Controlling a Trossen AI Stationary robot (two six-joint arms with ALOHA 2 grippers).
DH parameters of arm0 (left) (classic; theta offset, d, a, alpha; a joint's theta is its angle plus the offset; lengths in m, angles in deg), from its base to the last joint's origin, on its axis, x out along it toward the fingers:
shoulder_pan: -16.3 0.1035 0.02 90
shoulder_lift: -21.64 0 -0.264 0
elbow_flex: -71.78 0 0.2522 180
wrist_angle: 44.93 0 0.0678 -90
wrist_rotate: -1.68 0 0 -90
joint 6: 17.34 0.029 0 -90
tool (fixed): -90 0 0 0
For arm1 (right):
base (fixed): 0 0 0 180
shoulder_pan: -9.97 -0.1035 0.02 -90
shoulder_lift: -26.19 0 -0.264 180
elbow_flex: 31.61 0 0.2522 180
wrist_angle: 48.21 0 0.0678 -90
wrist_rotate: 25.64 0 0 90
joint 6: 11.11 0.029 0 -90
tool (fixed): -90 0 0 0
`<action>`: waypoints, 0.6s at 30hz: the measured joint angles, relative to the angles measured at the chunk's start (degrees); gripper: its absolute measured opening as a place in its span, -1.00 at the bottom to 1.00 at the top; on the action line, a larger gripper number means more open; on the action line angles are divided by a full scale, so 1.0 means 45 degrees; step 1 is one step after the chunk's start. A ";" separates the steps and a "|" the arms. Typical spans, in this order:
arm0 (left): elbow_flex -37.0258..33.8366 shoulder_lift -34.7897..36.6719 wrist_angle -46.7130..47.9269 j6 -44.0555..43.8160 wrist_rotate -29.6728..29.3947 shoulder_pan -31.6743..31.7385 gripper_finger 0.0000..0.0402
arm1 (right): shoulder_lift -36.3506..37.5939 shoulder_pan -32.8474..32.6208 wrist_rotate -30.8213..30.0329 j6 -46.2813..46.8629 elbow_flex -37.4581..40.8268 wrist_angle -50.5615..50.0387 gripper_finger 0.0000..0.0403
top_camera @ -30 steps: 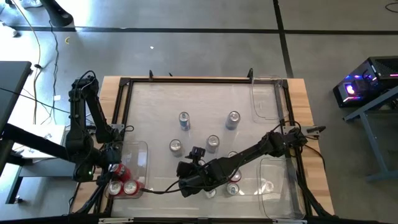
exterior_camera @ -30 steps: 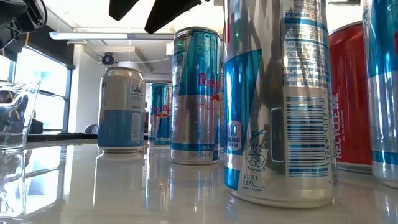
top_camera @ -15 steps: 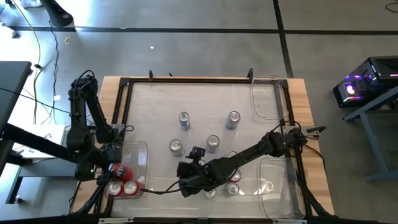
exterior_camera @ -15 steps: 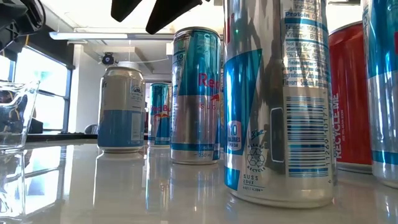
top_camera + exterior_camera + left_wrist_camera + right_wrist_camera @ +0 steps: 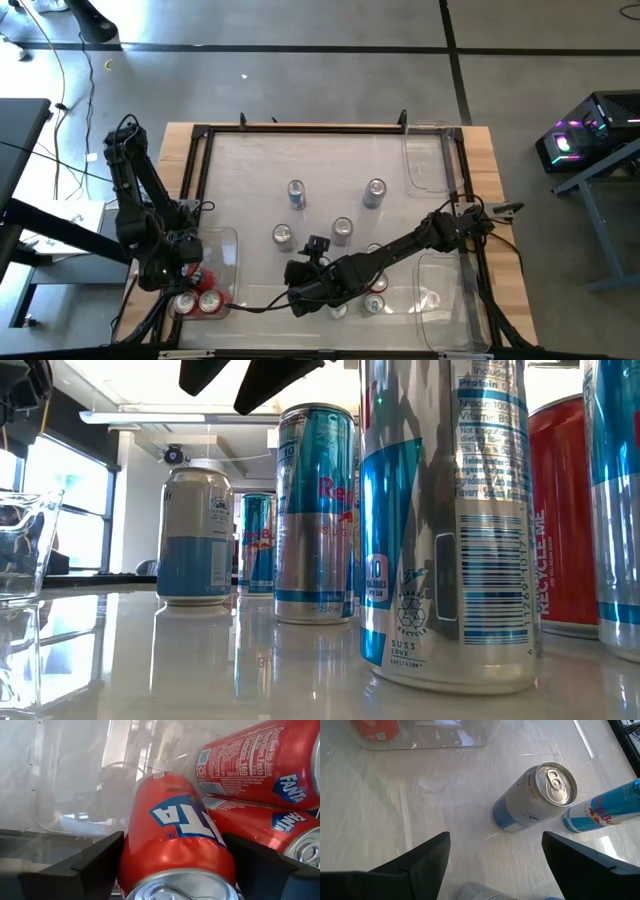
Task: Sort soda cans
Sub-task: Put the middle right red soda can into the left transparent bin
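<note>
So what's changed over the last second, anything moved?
The left arm's end effector, shut on a red can, has shifted slightly toward the near edge over the left bin, closer to the two red cans already lying there. The right arm's end effector stays open and hovering near the silver-blue can. The standing cans on the table have not moved.
</note>
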 joint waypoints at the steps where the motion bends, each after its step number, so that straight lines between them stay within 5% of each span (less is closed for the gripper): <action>1: -0.0002 0.0001 -0.0018 0.0003 0.0063 0.0060 0.60 | 0.0000 0.0000 -0.0002 -0.0001 0.0000 0.0000 0.55; 18: -0.0007 0.0236 -0.0179 0.0229 0.1229 0.1141 0.60 | 0.0000 -0.0010 -0.0003 -0.0029 0.0000 0.0000 0.55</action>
